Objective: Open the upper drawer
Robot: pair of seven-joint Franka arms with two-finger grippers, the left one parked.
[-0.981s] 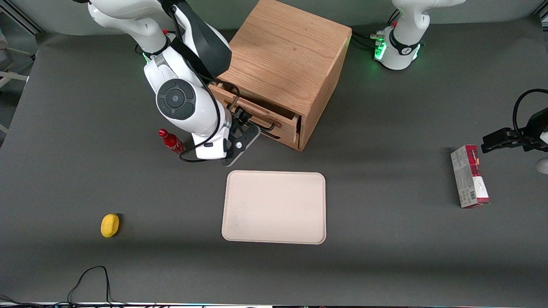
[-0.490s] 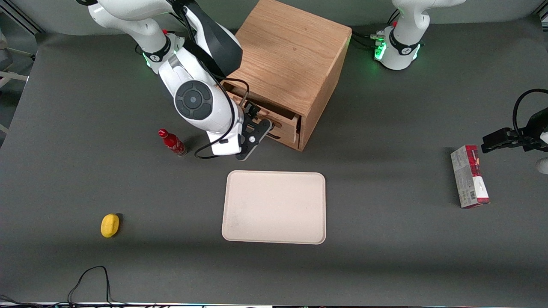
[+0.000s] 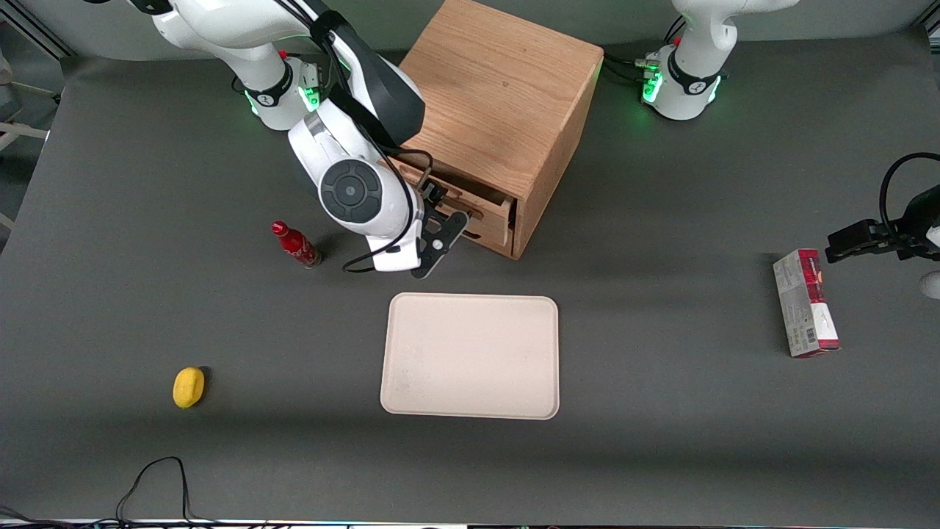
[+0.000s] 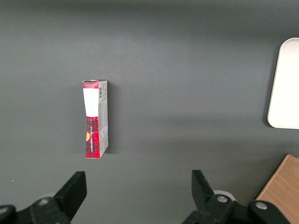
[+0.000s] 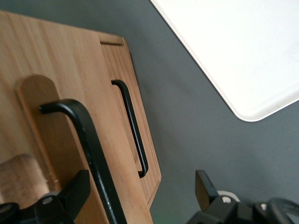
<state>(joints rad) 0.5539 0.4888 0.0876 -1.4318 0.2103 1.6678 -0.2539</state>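
The oak cabinet (image 3: 499,88) stands at the back of the table. Its upper drawer (image 3: 486,208) stands a little out of the cabinet front. My right gripper (image 3: 439,224) is right in front of that drawer, and the arm hides most of the drawer front. In the right wrist view the gripper (image 5: 140,186) is open, its fingers (image 5: 77,189) wide apart. The upper drawer's black bar handle (image 5: 88,140) runs between them, close to one finger. The bottom drawer's handle (image 5: 133,126) shows farther off on its own panel (image 5: 152,161).
A cream tray (image 3: 470,356) lies nearer the front camera than the cabinet; its corner shows in the right wrist view (image 5: 243,51). A red bottle (image 3: 295,244) stands beside my arm. A yellow lemon (image 3: 189,386) lies toward the working arm's end, a red-and-white box (image 3: 804,301) toward the parked arm's.
My arm has swung along the drawer front toward the parked arm's end, away from the red bottle. The gripper has moved closer to the upper drawer's handle. The drawer has not visibly moved.
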